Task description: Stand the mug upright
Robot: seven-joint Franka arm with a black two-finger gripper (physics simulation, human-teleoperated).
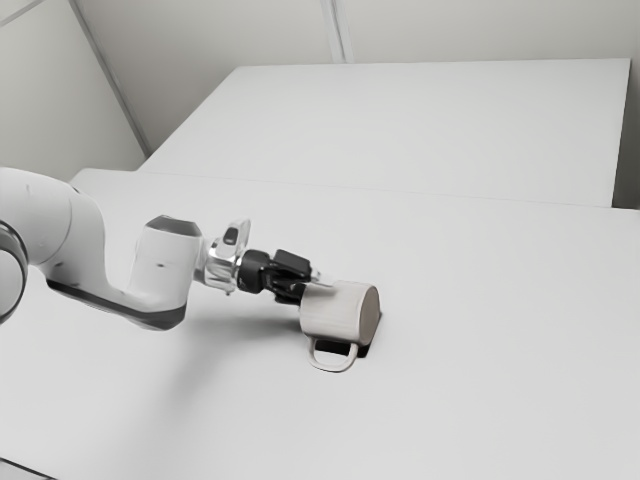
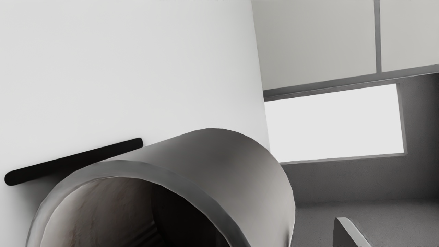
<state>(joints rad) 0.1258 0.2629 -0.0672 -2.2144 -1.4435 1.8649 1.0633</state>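
Because the mug [image 1: 335, 310] lies on its side on the table [image 1: 470, 330], the coming lift turns on its long axis: in the exterior view it runs roughly from nine o'clock to three, rim [image 2: 137, 168] toward the gripper [image 1: 311, 285], base [image 1: 371, 314] away, handle [image 1: 332, 367] out at six. From the hand, the mug's body sits near four o'clock, just beside the fingertips. The hand looks well open and has hold of nothing; in the wrist view one finger [image 2: 345, 231] stands clear of the outer wall, though where the other one sits, perhaps within the mouth, is hard to say. Righting the mug likely calls for gripping its wall, then swinging the base down.
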